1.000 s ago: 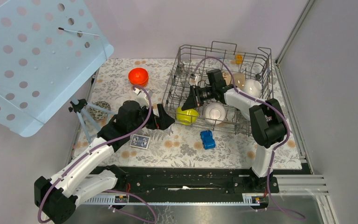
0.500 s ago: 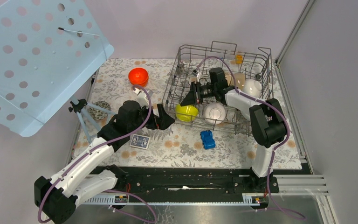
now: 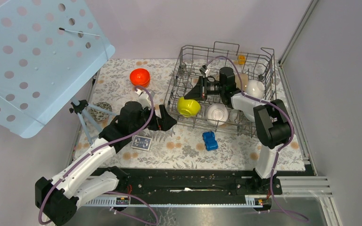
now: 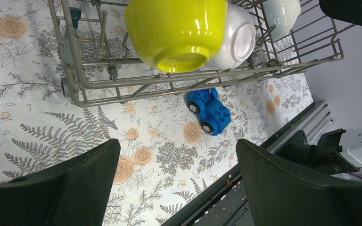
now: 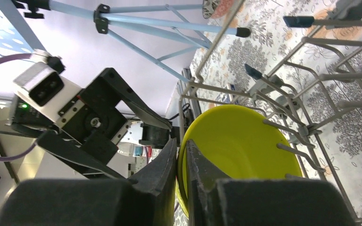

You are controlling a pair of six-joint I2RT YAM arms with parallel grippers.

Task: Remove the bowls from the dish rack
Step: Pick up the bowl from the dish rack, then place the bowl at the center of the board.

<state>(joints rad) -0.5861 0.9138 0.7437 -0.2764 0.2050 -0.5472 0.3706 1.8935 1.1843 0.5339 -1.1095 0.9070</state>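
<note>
The grey wire dish rack (image 3: 269,57) stands at the back right of the mat. My right gripper (image 3: 194,93) reaches into it and is shut on the rim of the yellow-green bowl (image 3: 188,107), which hangs tilted at the rack's front left corner. In the right wrist view the jaws (image 5: 180,147) pinch that rim (image 5: 241,149). Three white bowls (image 3: 217,113) (image 3: 255,88) sit in the rack. An orange-red bowl (image 3: 140,76) sits on the mat to the left. My left gripper (image 3: 168,120) is open and empty just left of the rack, below the yellow-green bowl (image 4: 176,30).
A blue toy car (image 3: 210,140) lies on the mat in front of the rack and shows in the left wrist view (image 4: 208,109). A card box (image 3: 141,142), a speckled ball (image 3: 102,109) and a small tripod (image 3: 86,115) are at the left. A blue perforated panel (image 3: 33,56) overhangs the far left.
My right gripper has drawn back toward the rack's middle, lifting the yellow-green bowl up from the rack's front left corner. The left arm has not moved.
</note>
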